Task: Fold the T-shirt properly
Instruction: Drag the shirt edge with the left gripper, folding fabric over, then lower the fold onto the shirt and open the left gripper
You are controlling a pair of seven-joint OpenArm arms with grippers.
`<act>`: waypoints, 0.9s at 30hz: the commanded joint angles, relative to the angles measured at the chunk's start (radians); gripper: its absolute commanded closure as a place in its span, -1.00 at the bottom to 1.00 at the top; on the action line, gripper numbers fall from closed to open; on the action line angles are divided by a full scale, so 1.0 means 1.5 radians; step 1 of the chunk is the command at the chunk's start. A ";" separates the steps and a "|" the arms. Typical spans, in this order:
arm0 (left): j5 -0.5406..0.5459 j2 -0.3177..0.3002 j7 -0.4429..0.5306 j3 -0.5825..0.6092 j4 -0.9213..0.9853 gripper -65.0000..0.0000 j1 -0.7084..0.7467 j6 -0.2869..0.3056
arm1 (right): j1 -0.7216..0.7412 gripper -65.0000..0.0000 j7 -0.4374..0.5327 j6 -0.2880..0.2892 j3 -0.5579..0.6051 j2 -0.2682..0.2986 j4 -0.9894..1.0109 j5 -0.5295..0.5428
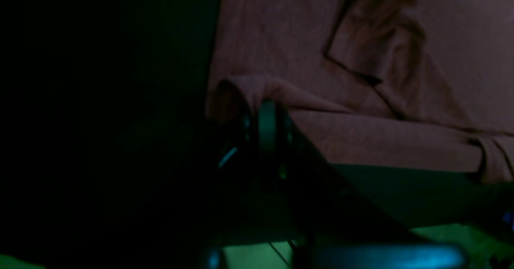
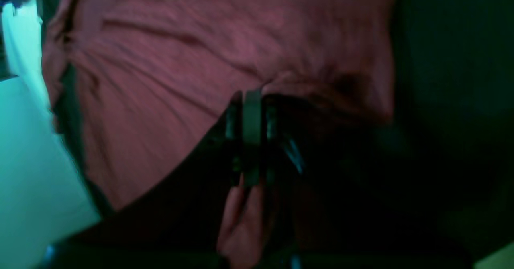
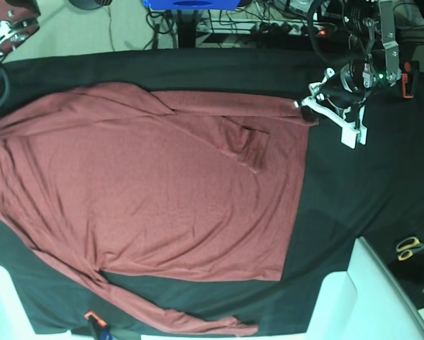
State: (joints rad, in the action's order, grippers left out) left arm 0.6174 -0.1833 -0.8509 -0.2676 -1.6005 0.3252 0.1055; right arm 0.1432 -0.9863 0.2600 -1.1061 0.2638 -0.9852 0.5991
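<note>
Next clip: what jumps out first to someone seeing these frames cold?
The big rust-red T-shirt spread across the black table cloth, filling most of the base view. The left gripper pinches its edge at the upper right; the right gripper is clamped on another fold. Yellow-handled scissors lie at the far right.

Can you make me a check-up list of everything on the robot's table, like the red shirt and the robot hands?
Surface: black table cloth, mostly covered by the shirt.
Job's things: T-shirt spread flat, one sleeve folded across its top, other sleeve along the bottom edge.
Clutter: scissors at the right side.
Grippers: left gripper shut on a T-shirt edge; right gripper shut on the T-shirt too.
Cables: tangle of cables behind the table.
Surroundings: blue object at the top.
</note>
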 commanded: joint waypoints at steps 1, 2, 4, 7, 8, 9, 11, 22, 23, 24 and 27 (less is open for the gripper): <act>0.005 -0.005 0.008 -0.002 -0.006 1.00 -0.009 0.003 | 0.011 0.98 0.019 0.003 0.019 0.022 -0.006 0.016; 0.005 -0.005 0.008 -0.002 0.000 1.00 -0.012 0.003 | 0.011 0.98 0.032 0.003 0.037 0.026 0.004 0.016; 0.005 -0.004 0.008 -0.002 0.002 1.00 -0.022 0.003 | 0.019 0.98 0.057 0.003 0.053 0.028 0.023 0.017; 0.002 0.001 0.008 -0.002 0.002 1.00 -0.031 0.003 | 0.026 0.98 0.076 0.003 0.058 0.030 0.046 0.016; 0.001 0.002 0.008 -0.002 0.002 1.00 -0.036 0.003 | 0.031 0.98 0.081 0.003 0.059 0.032 0.049 0.016; 0.001 0.002 0.008 -0.002 0.002 1.00 -0.039 0.003 | 0.037 0.98 0.086 0.003 0.059 0.037 0.051 0.014; 0.001 0.004 0.008 -0.002 0.002 1.00 -0.040 0.003 | 0.043 0.98 0.099 0.003 0.059 0.043 0.066 0.014; 0.001 0.004 0.008 -0.004 0.009 1.00 -0.068 0.003 | 0.079 0.98 0.123 0.003 0.059 0.068 0.114 0.014; 0.002 0.004 0.008 -0.003 0.018 1.00 -0.072 0.003 | 0.080 0.98 0.124 0.003 0.059 0.068 0.119 0.014; 0.001 0.004 0.008 -0.003 0.027 1.00 -0.075 0.003 | 0.083 0.98 0.128 0.003 0.059 0.068 0.121 0.014; 0.004 0.004 0.008 -0.002 0.048 1.00 -0.088 0.003 | 0.088 0.98 0.139 0.003 0.059 0.068 0.132 0.013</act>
State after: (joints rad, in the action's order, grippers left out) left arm 0.6170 -0.1688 -0.8532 -0.2676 -1.5154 0.2001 0.1051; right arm 0.2569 -0.7979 0.2581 -1.0168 0.3355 -0.7761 0.6025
